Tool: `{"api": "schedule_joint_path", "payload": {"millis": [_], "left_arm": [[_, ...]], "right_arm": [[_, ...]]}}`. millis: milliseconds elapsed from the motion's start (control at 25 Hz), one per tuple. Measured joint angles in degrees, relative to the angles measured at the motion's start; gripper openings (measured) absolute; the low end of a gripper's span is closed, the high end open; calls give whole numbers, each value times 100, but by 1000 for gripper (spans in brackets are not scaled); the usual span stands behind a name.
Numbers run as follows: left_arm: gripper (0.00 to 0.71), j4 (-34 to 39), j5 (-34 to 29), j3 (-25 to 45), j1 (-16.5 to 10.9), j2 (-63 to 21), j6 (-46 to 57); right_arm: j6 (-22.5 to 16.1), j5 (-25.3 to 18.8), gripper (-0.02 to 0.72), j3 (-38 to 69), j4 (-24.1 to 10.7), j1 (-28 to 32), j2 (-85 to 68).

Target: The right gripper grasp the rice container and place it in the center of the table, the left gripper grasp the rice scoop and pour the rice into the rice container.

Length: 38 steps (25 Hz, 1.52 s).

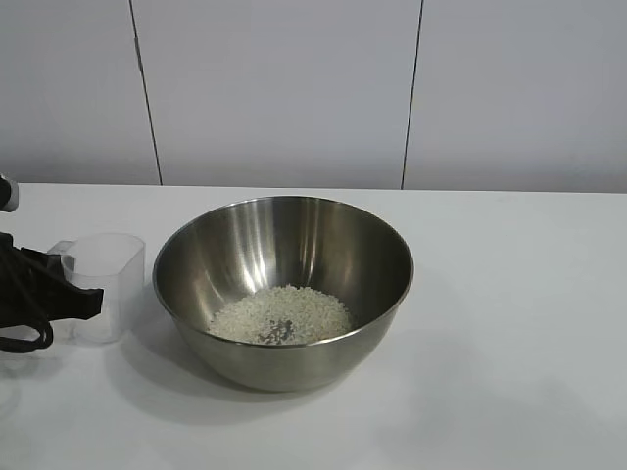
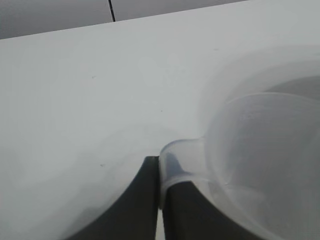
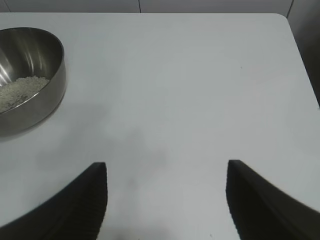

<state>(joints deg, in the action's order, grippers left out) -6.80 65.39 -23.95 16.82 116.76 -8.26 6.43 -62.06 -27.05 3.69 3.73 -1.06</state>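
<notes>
- left gripper (image 1: 83,299) at the far left edge of the exterior view, mostly cut off by the frame; fingers pinched tight on the small side handle of the rice scoop (image 1: 106,284).
- left wrist view: the two dark fingers (image 2: 135,200) meet on the clear handle tab, scoop (image 2: 260,160) to the right of the fingertips; its far side runs out of frame.
- scoop upright, mouth up, handle pointing back at the left gripper, body on the side away from it, toward the bowl; looks empty, but the clear plastic is hard to read. Cannot tell if its base touches the bench (image 1: 509,323) or hangs just above.
- rice container (image 1: 283,289) just beyond the scoop from the left gripper, upright on the bench, mouth up, round so no long axis.
- rice (image 1: 281,314) a pale heap at the bowl bottom; near wall hides the heap's front edge.
- right gripper (image 3: 167,200) seen only in its own wrist view: fingers set wide apart, holding nothing, over bare bench; bowl (image 3: 30,80) well off ahead and to one side, cut by the frame.
</notes>
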Motion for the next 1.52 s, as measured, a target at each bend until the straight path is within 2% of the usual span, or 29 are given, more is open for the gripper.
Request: {"api": "schedule_joint_path", "payload": {"millis": [560,720,880,1080,1160,1280,1520], "left_arm": [[43,-17,44,154,0,0,0],[134,-17,50,254,0,0,0],[282,-68,59,315,0,0,0],[479,-530,61,429,0,0,5],[532,-589,61,485,0,0,5],[563,-547,61,597,0,0,9],[571,-488,61,924,0,-5,9]], "right_arm": [[0,-10,463,0,0,0,0],[0,-10,463,0,0,0,0],[0,-10,463,0,0,0,0],[0,-10,463,0,0,0,0],[0,-10,463,0,0,0,0],[0,-10,463,0,0,0,0],[0,2,463,0,0,0,0]]}}
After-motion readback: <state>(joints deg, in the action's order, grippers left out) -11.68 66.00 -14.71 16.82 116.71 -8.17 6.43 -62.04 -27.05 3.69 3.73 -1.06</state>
